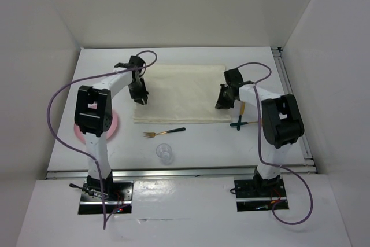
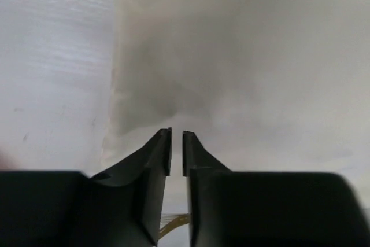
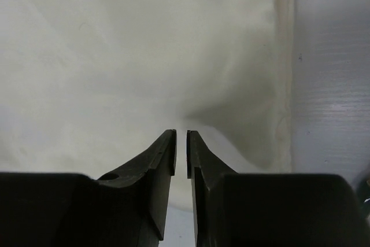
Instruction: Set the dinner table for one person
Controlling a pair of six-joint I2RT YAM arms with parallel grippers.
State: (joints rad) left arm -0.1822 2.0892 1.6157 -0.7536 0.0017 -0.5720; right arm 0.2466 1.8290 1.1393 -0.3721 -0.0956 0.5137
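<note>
The white dinner table [image 1: 202, 143] carries a cream cloth mat [image 1: 179, 91] at its middle back. My left gripper [image 1: 140, 99] is at the mat's near left corner. In the left wrist view its jaws [image 2: 177, 134] stand almost together, with nothing between them. My right gripper [image 1: 222, 105] is at the mat's near right corner. In the right wrist view [image 3: 180, 134] its jaws are empty the same way. A fork [image 1: 165, 133] with a dark handle lies in front of the mat.
A clear glass [image 1: 165, 153] stands near the front middle. A pink plate [image 1: 113, 125] lies at the left, partly under the left arm. A green-handled utensil [image 1: 240, 123] and a gold one [image 1: 243, 111] lie right of the mat. Aluminium rails edge the table.
</note>
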